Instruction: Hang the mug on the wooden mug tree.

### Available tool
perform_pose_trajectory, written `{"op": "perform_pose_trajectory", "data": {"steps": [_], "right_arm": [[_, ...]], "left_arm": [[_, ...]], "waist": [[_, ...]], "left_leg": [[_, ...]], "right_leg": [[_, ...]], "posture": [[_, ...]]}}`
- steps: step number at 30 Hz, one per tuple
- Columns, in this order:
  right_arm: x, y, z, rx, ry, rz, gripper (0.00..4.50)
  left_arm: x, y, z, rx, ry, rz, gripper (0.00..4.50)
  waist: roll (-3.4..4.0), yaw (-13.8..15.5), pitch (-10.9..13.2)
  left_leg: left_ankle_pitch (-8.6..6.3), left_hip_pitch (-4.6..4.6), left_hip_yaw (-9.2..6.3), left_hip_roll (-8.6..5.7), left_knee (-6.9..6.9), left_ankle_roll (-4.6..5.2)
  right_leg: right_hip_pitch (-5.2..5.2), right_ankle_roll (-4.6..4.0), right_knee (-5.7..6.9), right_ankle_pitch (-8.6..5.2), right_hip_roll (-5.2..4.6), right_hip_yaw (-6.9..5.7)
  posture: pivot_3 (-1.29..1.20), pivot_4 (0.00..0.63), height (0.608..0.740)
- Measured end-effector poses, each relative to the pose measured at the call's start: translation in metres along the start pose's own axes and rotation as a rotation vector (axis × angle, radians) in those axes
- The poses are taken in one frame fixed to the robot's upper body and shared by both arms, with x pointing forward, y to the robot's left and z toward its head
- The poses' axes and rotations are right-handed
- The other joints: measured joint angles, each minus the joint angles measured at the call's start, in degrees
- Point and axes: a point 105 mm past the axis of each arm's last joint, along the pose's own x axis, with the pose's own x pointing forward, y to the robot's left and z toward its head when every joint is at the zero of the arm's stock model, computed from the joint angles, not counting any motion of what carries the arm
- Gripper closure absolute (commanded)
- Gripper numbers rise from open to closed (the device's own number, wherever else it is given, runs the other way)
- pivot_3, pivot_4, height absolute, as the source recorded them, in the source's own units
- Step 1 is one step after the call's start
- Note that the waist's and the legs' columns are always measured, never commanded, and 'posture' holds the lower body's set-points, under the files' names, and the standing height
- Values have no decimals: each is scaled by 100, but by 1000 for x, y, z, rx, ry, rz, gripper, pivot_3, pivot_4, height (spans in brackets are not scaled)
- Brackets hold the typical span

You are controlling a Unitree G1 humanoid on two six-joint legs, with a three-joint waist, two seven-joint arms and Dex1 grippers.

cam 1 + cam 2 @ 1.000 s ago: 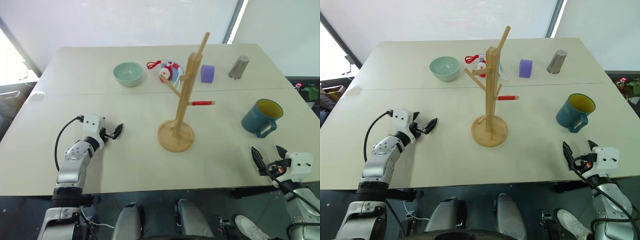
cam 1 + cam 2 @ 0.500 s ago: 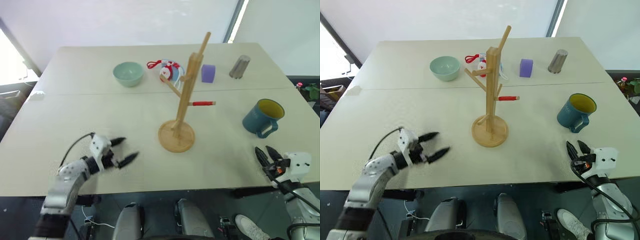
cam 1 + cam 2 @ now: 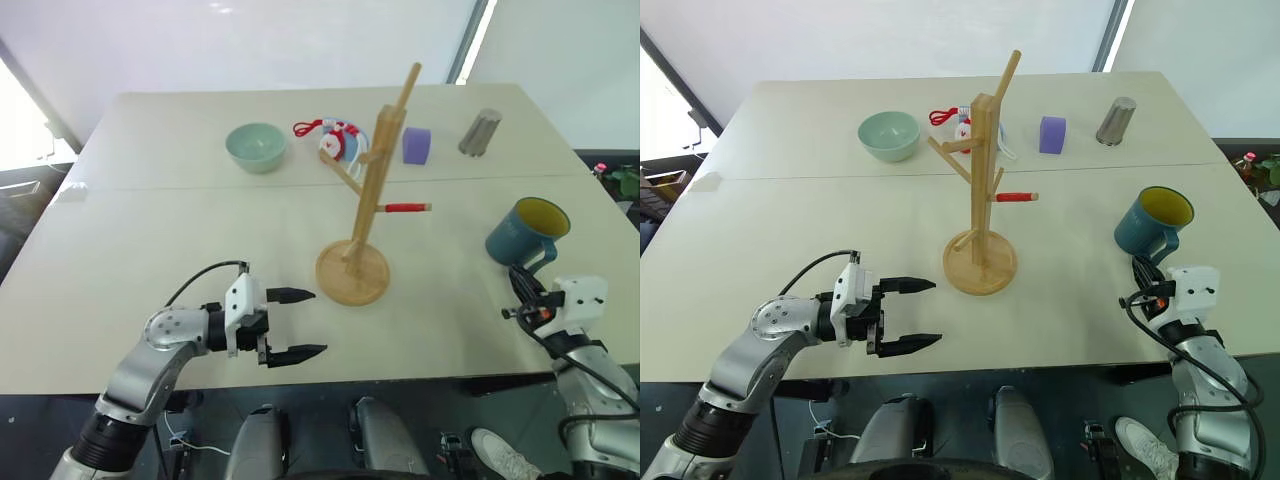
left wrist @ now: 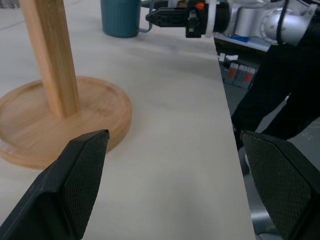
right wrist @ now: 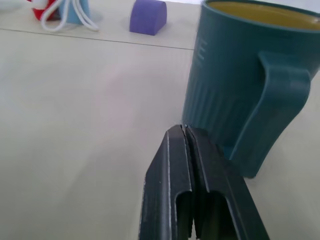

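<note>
The dark teal mug (image 3: 527, 232) with a yellow interior stands upright at the table's right side, its handle (image 5: 272, 107) turned toward me. My right gripper (image 5: 184, 130) is shut on nothing, level, its tips just short of the mug's wall beside the handle. The wooden mug tree (image 3: 375, 190) stands mid-table on its round base (image 4: 60, 120), with a red-tipped peg (image 3: 405, 208) pointing right. Near the front edge, my left gripper (image 3: 319, 321) is open and points right, toward the base, with nothing between its fingers.
Along the far side sit a pale green bowl (image 3: 256, 146), a red, white and blue bundle (image 3: 335, 140), a purple block (image 3: 416, 146) and a grey metal cylinder (image 3: 479, 133). The table's front edge (image 4: 227, 125) runs just below both grippers.
My left gripper swung right and back toward the front edge and now points at the tree base, still open. My right gripper shut and moved forward toward the mug.
</note>
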Motion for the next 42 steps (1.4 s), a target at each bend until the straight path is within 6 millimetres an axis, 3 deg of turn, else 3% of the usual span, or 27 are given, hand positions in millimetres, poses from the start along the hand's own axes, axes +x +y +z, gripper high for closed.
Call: {"op": "perform_pose_trajectory", "data": {"steps": [7, 17, 20, 26, 31, 36, 42], "right_arm": [[6, -17, -11, 21, 13, -97, 4434], [5, -42, -8, 39, -3, -240, 4434], [2, -42, -10, 45, 7, -235, 3564], [-9, -40, -9, 22, 15, -245, 389], [-11, -43, -6, -4, 17, -282, 389], [0, -50, 1, -17, -4, -329, 389], [5, -58, -3, -20, 20, -368, 389]], "left_arm": [[3, -1, 3, 17, -26, -7, 0], [2, 0, 0, 6, -23, 20, 0], [4, 3, 1, 9, -30, 33, 0], [4, 5, 2, 12, -32, 38, 0], [4, 5, 2, 11, -32, 38, 0], [7, 6, 5, 15, -41, 38, 0], [7, 6, 5, 10, -41, 47, 0]], "waist": [[0, -8, 0], [0, -11, 0], [0, -1, 0], [1, -10, -1], [1, -16, -1], [1, -19, -1], [1, -12, -1]], "left_leg": [[1, 8, -1, 0, 1, 0], [1, 10, 0, 1, 1, 1], [1, 11, -2, 1, 2, 1], [1, 13, -1, 1, 2, 1], [1, 15, -1, 1, 7, 1], [1, 15, -1, 1, 15, 1], [1, 13, -2, 1, 15, 1]], "right_leg": [[4, 0, 4, 0, 18, 6], [5, 0, 7, 1, 21, 8], [8, 1, 8, 1, 21, 8], [8, 1, 9, 1, 21, 9], [8, 1, 15, 1, 22, 9], [10, 0, 19, 1, 24, 10], [11, 1, 19, 1, 24, 10]], "posture": [[0, 150, 740], [0, 150, 740], [0, 150, 740], [0, 150, 740], [0, 150, 740], [0, 150, 740], [0, 150, 740]]}}
